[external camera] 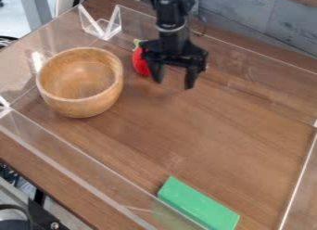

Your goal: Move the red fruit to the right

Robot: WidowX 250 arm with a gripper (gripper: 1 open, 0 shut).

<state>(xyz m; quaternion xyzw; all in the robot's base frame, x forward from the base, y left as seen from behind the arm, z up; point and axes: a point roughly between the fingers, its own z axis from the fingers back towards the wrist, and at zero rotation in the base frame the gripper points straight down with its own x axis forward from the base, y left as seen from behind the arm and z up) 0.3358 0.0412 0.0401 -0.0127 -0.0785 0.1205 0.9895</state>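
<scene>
The red fruit (141, 63) lies on the wooden table just right of the wooden bowl, small and glossy. My black gripper (173, 78) hangs just to its right with its fingers pointing down. The jaws stand open with nothing between them. The left finger (158, 72) is right beside the fruit; whether it touches it I cannot tell. The arm rises from the gripper toward the top of the view.
A round wooden bowl (80, 82) sits at the left. A flat green block (197, 203) lies near the front edge. Clear acrylic walls (74, 164) ring the table, and a clear folded stand (99, 23) sits at the back left.
</scene>
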